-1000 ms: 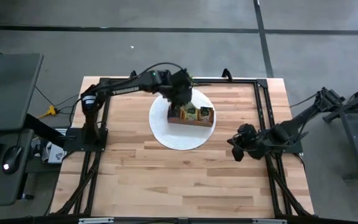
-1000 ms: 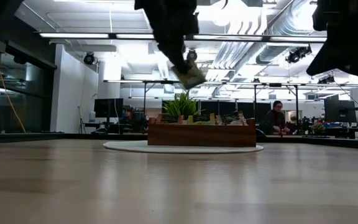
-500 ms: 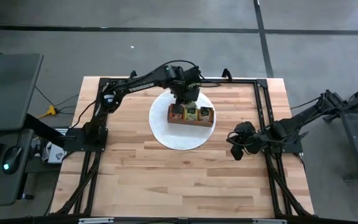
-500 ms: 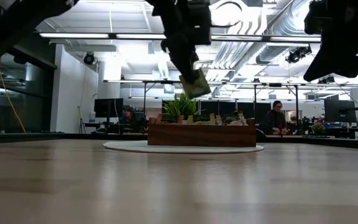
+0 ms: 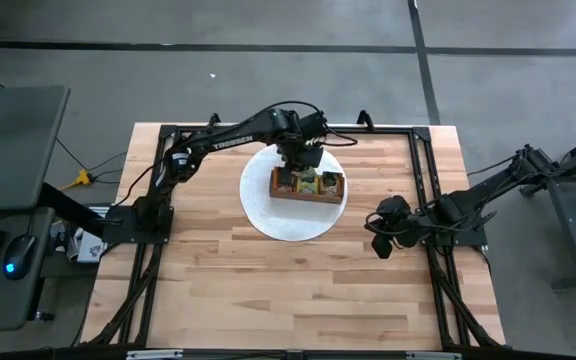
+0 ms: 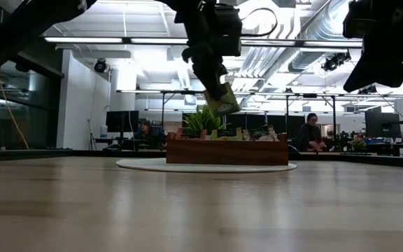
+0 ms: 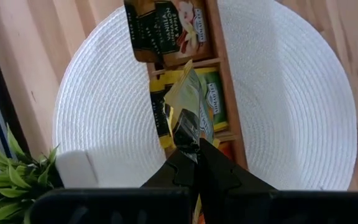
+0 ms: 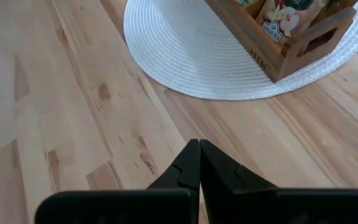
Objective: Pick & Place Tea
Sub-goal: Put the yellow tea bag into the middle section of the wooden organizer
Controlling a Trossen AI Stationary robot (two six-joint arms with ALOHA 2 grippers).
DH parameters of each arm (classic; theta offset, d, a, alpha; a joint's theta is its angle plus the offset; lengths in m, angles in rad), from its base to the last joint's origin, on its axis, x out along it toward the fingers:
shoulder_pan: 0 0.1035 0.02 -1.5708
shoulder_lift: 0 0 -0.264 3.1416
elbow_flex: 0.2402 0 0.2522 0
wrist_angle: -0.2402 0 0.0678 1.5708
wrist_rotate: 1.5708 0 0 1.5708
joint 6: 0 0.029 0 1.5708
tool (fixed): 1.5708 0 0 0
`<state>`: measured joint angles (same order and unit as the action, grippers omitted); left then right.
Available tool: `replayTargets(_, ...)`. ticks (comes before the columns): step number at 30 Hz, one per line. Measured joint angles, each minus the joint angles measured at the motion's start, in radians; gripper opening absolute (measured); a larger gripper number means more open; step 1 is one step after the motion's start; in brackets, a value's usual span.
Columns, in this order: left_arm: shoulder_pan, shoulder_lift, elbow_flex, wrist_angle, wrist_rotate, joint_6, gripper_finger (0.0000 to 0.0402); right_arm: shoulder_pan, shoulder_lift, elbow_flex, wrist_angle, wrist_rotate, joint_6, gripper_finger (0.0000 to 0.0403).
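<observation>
My left hand (image 7: 191, 144) is clamped on a yellow-green foil tea sachet (image 7: 188, 102), now over the brown wooden tray's (image 5: 308, 194) middle, having shifted toward 3 o'clock; my right hand (image 8: 199, 149) rests closed.

Wooden tray (image 5: 308, 194) on mat (image 5: 268, 215) (plant (image 6: 203, 119) behind).

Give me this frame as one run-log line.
left gripper: shut on green tea sachet, above wooden tray | right gripper: shut, empty, waiting right of white mat

Tray (image 5: 308, 193) w/ sachets (image 5: 311, 181) on mat (image 5: 263, 215), table (image 5: 268, 290) ctr-rear; plant (image 6: 203, 120) behind.
</observation>
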<state>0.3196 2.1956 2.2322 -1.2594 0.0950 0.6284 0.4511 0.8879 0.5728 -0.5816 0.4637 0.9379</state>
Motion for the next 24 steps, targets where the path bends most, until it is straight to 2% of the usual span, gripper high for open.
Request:
replayTargets(7, 0.0, 0.0, 0.0, -0.012, 0.031, 0.004, 0.0, 0.0, 0.0, 0.0, 0.001, 0.0, -0.005, 0.0)
replayTargets(11, -0.005, 0.025, 0.0, -0.017, 0.083, 0.011, 0.0, 0.0, 0.0, 0.0, 0.003, 0.0, -0.005, 0.0)
replayTargets(14, -0.007, 0.04, -0.006, -0.051, 0.071, 0.012, 0.0, 0.0, 0.0, 0.0, 0.003, 0.0, -0.005, 0.0)
replayTargets(24, -0.02, 0.086, 0.004, 0.0, 0.069, 0.003, 0.0, 0.0, 0.0, 0.001, 0.005, 0.003, -0.005, 0.0)
